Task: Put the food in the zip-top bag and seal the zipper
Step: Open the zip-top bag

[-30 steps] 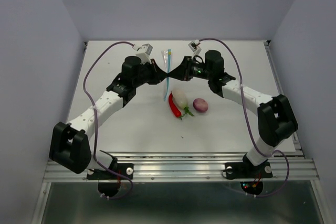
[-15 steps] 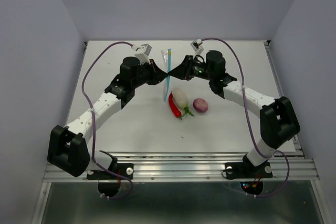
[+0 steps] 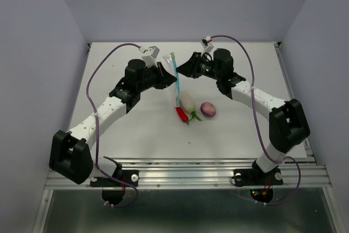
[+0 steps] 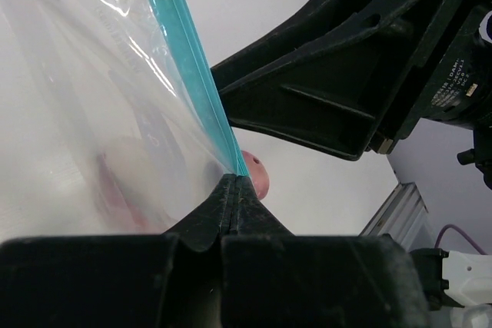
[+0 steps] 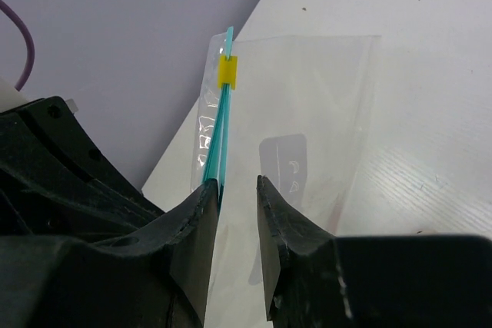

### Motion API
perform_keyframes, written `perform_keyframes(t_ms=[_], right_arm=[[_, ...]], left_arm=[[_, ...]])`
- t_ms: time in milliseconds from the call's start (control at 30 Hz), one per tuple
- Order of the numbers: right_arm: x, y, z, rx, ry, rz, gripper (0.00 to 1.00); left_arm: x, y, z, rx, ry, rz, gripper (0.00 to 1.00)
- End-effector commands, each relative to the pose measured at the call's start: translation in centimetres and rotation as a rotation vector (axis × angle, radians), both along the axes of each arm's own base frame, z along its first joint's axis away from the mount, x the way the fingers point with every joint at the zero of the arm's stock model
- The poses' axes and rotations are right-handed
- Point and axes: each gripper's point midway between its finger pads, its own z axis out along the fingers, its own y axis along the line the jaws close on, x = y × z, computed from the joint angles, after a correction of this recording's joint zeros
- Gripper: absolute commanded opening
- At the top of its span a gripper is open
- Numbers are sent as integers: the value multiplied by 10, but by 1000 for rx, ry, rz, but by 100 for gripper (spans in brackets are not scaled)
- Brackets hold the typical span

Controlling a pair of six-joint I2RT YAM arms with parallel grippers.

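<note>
You had the left gripper [image 4: 233,188] pinched shut on the zipper [image 4: 192,59] of the zip-top bag [image 4: 77,113], which hung between the two arms over the table [image 3: 136,129]. Seen from above, the zipper's long axis ran far to near. Its yellow slider [image 5: 227,71] sat at the far end, and its near end pointed at the chili [image 3: 181,114]. Your right gripper [image 5: 234,209] had its fingers apart, straddling the clear film just beside the zipper. The white egg-shaped vegetable [image 3: 187,100], the chili and the purplish-pink ball [image 3: 208,109] lay on the table.
</note>
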Motion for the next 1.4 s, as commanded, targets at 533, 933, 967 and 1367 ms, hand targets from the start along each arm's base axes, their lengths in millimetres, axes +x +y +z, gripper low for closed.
perform_keyframes(t_ms=[533,933,967,1367], right_arm=[[-26,15,7,26,-27,179,1],[47,-62,-42,-419,-75,-336,1],[47,-63,-43,-427,-78,-335,1],[62,-121,-40,-593,-115,-607,1]], left_arm=[[8,4,29,-2,-100,32,0],[27,68,-6,190,29,404,0],[26,69,-8,196,38,404,0],[32,106,-23,310,100,602,0]])
